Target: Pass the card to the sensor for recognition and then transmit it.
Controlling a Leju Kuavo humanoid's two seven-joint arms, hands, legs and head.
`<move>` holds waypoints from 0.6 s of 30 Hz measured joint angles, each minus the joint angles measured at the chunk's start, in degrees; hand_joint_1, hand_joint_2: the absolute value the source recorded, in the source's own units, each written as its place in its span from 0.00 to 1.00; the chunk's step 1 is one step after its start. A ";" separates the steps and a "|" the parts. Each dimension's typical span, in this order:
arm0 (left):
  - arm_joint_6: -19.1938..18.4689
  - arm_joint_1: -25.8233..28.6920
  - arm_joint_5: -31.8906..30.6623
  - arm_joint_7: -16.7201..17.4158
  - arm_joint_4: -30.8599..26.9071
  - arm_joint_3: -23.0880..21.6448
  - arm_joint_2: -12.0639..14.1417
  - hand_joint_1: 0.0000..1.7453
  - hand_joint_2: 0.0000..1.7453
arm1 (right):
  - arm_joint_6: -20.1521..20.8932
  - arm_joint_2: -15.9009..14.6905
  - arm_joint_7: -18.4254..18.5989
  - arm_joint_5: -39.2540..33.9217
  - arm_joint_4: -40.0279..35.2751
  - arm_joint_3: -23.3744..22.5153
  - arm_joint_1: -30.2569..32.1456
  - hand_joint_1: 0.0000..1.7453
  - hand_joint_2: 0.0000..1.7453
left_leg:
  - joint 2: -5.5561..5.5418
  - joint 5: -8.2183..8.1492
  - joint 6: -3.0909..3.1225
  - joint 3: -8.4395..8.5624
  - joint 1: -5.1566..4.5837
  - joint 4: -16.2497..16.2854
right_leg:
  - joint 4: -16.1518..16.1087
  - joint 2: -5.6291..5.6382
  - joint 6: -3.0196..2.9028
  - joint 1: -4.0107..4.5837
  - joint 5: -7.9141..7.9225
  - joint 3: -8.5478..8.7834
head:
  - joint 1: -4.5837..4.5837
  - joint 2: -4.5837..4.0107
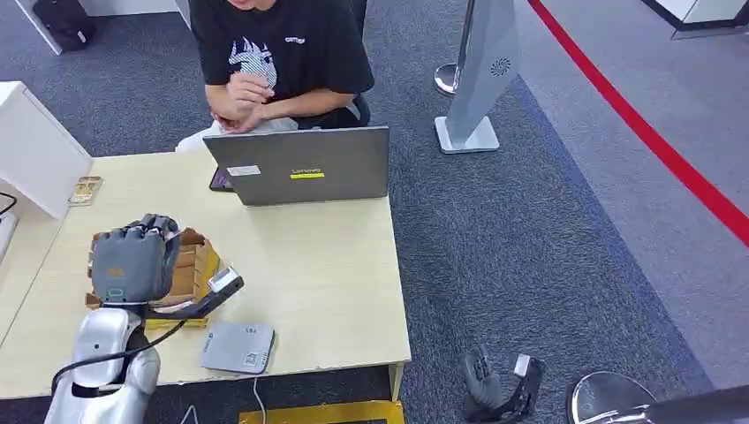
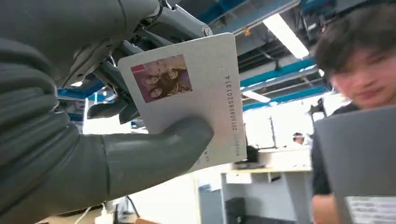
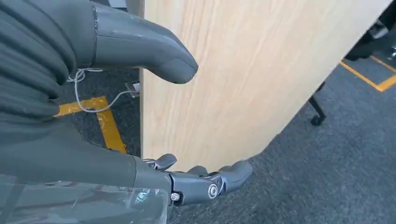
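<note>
From the head view, the left hand [image 1: 134, 261] is raised over the near left part of the wooden table [image 1: 327, 274], its back turned to the camera and its fingers curled inward. It hangs above a small cardboard box [image 1: 192, 268] that sits on the table. A light edge poking out beside the thumb may be the card [image 1: 224, 281], though it is too small here to be sure. Just in front of the box, near the table's close edge, lies the flat grey sensor [image 1: 238, 346] with a white cable running off it. Farther back stands an open grey laptop [image 1: 300, 165], and behind it sits a person in a black T-shirt [image 1: 281, 44] with hands clasped. The right hand [image 1: 500, 385] hangs low beside the table's near right corner, above the grey carpet.

In the left wrist view, the card [image 2: 196, 98] is clearly seen: white, with a small colour photo in one corner and a row of printed digits along one edge. The left hand [image 2: 84, 140] pinches it, the thick thumb pressed across its face and darker fingers behind it. The laptop's back [image 2: 359, 154] and the person [image 2: 359, 60] show beyond.

In the right wrist view, the right hand [image 3: 93, 140] holds nothing; thumb and fingers are apart, loosely extended next to the table's wooden side panel [image 3: 252, 70]
</note>
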 joint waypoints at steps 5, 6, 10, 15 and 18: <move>0.18 -3.99 -0.05 0.44 5.92 1.09 1.21 1.00 1.00 | 0.02 0.26 0.33 0.13 0.00 0.46 -0.25 0.00 1.00 | -0.01 0.00 0.00 -0.01 0.00 0.00 | 0.01 0.01 0.00 0.00 0.00 0.00 | -0.02 0.00; 0.26 -4.30 -0.05 0.44 6.61 1.38 1.38 1.00 1.00 | 0.07 0.29 0.35 0.13 0.00 0.57 -0.28 0.00 1.00 | 0.00 0.00 0.00 -0.01 0.00 0.00 | 0.01 0.02 0.00 0.00 0.00 -0.01 | 0.02 0.00; 0.46 -4.93 -0.05 0.42 8.33 2.12 1.78 1.00 1.00 | 0.07 0.42 0.33 0.11 0.00 0.85 -0.28 0.00 1.00 | -0.01 -0.01 0.00 -0.02 -0.01 0.00 | 0.01 0.01 0.00 0.00 -0.01 -0.02 | 0.00 0.00; 0.59 -5.04 -0.05 0.35 8.84 2.76 1.95 1.00 1.00 | 0.07 0.44 0.33 0.11 0.02 1.03 -0.28 0.00 1.00 | 0.00 -0.01 0.00 -0.02 -0.01 0.00 | 0.01 0.01 0.00 0.00 -0.01 -0.03 | 0.00 0.00; 0.59 -5.24 -0.05 0.35 9.23 3.04 2.00 1.00 1.00 | 0.07 0.44 0.33 0.11 0.02 1.07 -0.27 0.00 1.00 | 0.00 0.00 0.00 -0.02 -0.01 0.00 | 0.01 0.02 0.00 0.00 0.00 -0.03 | 0.00 0.00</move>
